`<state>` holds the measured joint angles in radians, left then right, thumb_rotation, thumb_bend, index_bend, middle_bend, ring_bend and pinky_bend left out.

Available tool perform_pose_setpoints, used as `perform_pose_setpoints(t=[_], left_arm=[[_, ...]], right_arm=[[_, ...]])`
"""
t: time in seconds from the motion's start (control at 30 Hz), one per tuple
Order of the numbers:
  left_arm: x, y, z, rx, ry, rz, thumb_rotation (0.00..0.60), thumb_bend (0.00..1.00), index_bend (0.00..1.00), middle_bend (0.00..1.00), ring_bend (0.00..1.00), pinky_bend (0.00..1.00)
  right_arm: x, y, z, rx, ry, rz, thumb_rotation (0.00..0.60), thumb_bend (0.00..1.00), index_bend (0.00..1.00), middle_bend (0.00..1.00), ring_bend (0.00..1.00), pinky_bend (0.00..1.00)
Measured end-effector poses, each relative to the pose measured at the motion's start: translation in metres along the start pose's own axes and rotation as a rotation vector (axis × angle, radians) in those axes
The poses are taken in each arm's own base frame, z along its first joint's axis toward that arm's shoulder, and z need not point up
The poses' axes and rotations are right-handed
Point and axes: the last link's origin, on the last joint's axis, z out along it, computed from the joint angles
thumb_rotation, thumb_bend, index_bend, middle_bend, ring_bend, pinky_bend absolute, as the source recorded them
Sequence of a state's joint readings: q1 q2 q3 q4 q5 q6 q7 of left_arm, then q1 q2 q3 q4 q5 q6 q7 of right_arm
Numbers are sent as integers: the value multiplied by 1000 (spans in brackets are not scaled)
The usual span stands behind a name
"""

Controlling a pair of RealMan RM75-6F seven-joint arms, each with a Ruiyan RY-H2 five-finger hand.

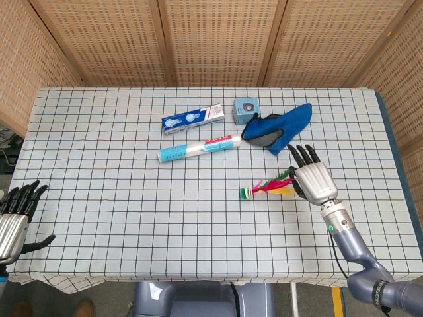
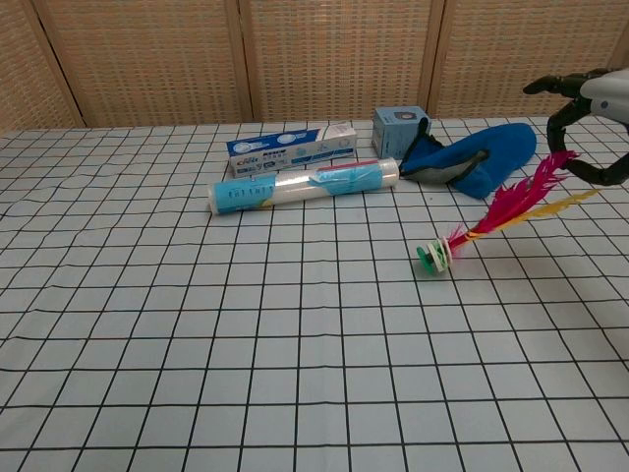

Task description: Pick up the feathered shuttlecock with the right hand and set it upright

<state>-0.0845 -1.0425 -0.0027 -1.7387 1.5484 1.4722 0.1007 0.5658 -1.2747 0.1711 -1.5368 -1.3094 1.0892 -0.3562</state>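
Note:
The feathered shuttlecock (image 1: 267, 188) (image 2: 491, 216), with pink, yellow and green feathers and a green-and-white disc base, slants upward to the right. Its base touches the checked tablecloth; its feather end is in the air. My right hand (image 1: 314, 182) (image 2: 601, 96) pinches the feather tips, raised above the table at the right; the other fingers are spread. In the chest view only part of this hand shows at the frame's edge. My left hand (image 1: 13, 221) hangs open off the table's near left corner, holding nothing.
Behind the shuttlecock lie a blue mitt (image 1: 281, 125) (image 2: 484, 155), a small blue box (image 1: 245, 108) (image 2: 397, 128), a toothpaste box (image 1: 192, 118) (image 2: 291, 146) and a clear wrapped roll (image 1: 198, 148) (image 2: 305, 185). The table's right edge (image 1: 396, 165) runs just beyond my right hand.

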Motion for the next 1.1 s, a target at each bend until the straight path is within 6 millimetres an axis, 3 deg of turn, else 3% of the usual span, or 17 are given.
perform_pose_setpoints(t=[0.3, 0.53, 0.77, 0.83, 0.9, 0.97, 1.03, 1.1], left_arm=[[3, -2, -3, -5, 8, -11, 600, 0, 0, 0, 0, 0], [3, -2, -2, 0, 9, -11, 600, 0, 0, 0, 0, 0], [2, -1, -4, -4, 9, -10, 600, 0, 0, 0, 0, 0], [3, -1, -4, -4, 10, -10, 600, 0, 0, 0, 0, 0], [3, -1, -4, -3, 10, -11, 600, 0, 0, 0, 0, 0], [3, -1, -4, -2, 10, -11, 600, 0, 0, 0, 0, 0], [3, -2, -5, -2, 11, -12, 600, 0, 0, 0, 0, 0], [3, -2, -5, -2, 10, -13, 600, 0, 0, 0, 0, 0]], right_arm=[[21, -2, -2, 4, 52, -120, 600, 721, 738, 69, 0, 0], [21, -10, -3, 8, 41, -148, 600, 720, 746, 69, 0, 0], [14, -36, -3, 58, 35, -154, 600, 718, 745, 69, 0, 0], [14, -44, -2, 75, 41, -156, 600, 660, 722, 69, 0, 0], [15, -53, -2, 96, 55, -159, 600, 481, 590, 60, 0, 0], [16, -59, -2, 108, 65, -161, 600, 161, 245, 24, 0, 0], [18, -63, -2, 111, 71, -148, 600, 13, 43, 2, 0, 0], [22, -66, -2, 112, 82, -128, 600, 0, 0, 0, 0, 0]])
